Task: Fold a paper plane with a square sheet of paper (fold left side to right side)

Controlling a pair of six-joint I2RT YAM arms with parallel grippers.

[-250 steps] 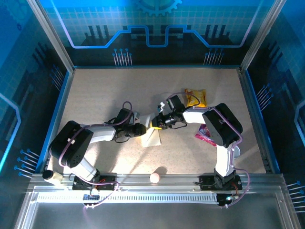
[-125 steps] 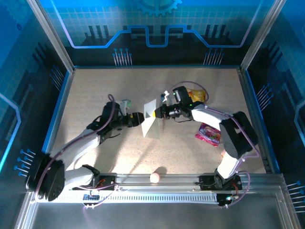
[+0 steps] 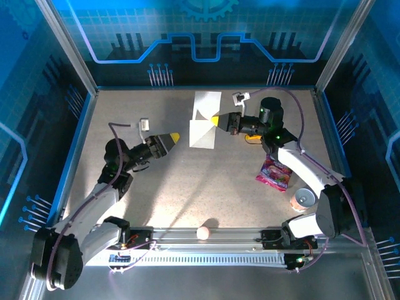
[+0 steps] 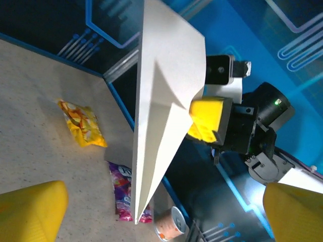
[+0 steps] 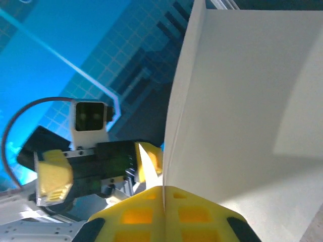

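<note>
Since one second ago, both arms have extended from the table centre toward the far side. The left gripper (image 3: 170,137) has released the white creased paper sheet (image 3: 203,125) and withdrawn to the left. The right gripper (image 3: 215,120) has carried the sheet toward the far wall.

Nearest the arm bases, a small pale round ball (image 3: 203,232) rests by the near rail. To the right, an orange cylindrical can (image 3: 302,200) stands upright. Just beyond it, a pink crinkled plastic wrapper (image 3: 273,174) lies on the speckled beige table (image 3: 125,112).

At mid-table, the left gripper points at the sheet from the left. Its jaws are spread wide and hold nothing.

Further out, the right gripper has its jaws pressed together on the right edge of the sheet. The wrist views show the sheet lifted off the table and hanging edge-down. Its corners are still square, with a crease along the middle. A yellow foil snack packet (image 4: 81,123) lies on the table beside the right arm.

Progress assessment: the folding appears to be at an early stage, and the sheet does not yet have the outline of a dart. The wings are not folded yet. Remaining work is probably folding the left side to the right side, then the nose and wing folds.
</note>
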